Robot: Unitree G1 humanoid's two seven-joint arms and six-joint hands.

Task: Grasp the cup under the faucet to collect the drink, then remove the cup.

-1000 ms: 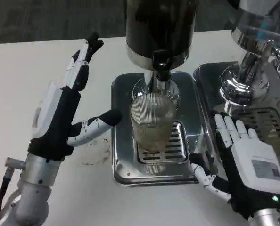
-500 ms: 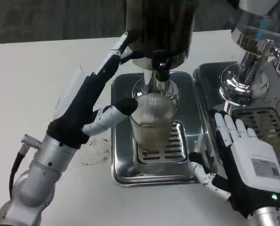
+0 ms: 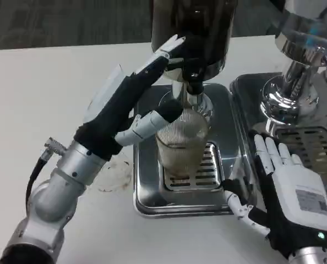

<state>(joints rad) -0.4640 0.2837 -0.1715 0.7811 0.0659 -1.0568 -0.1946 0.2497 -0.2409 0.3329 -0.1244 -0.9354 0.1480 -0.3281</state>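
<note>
A ribbed clear cup [image 3: 181,144] stands upright on the slotted grate of a steel drip tray [image 3: 147,190], right under the faucet [image 3: 192,88] of a dark drink dispenser [image 3: 194,33]. My left hand [image 3: 131,107] reaches in from the left, fingers stretched up toward the dispenser's chrome base, thumb tip above the cup's upper left rim. The hand holds nothing. My right hand [image 3: 287,187] lies flat and open on the table to the right of the tray, thumb near the tray's front right corner.
A second chrome dispenser [image 3: 301,66] with its own drip tray [image 3: 312,140] stands at the right, close behind my right hand. A faint ring stain [image 3: 115,173] marks the white table left of the tray.
My left arm has swung right and forward, from beside the tray to the cup, and its thumb is now above the cup's rim. The right hand stayed put.
</note>
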